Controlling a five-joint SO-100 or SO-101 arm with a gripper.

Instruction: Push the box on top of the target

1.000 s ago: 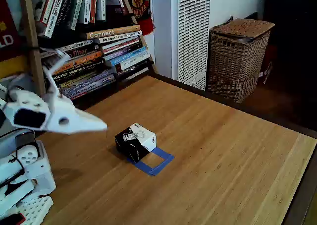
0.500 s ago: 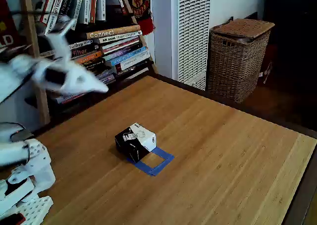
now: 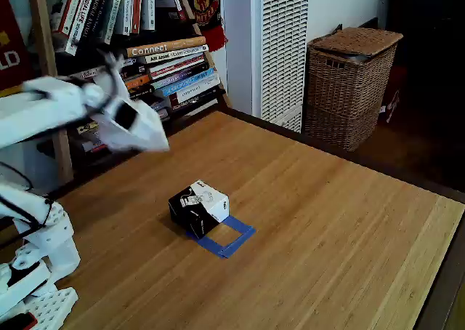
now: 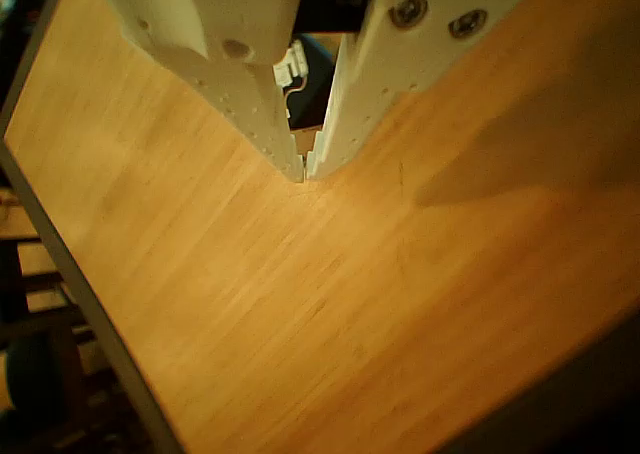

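The box (image 3: 198,207), a small cardboard cube with black sides and a white printed top, sits on the wooden surface (image 3: 327,221) overlapping the blue-tape target (image 3: 231,235). The hand (image 4: 304,172), fingertips together, hangs above bare wood.

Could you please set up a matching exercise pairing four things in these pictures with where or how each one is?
Things:
1. box
2. target
3. gripper
4. wicker basket

Places or states:
A. raised in the air above the table, left of and behind the box in the fixed view, fingertips together
B. on the floor beyond the table's far edge
C. blue tape square flat on the wood, partly covered at one corner
D. sitting on the table, overlapping the tape's edge

Pairs: 1-D, 2-C, 3-A, 4-B
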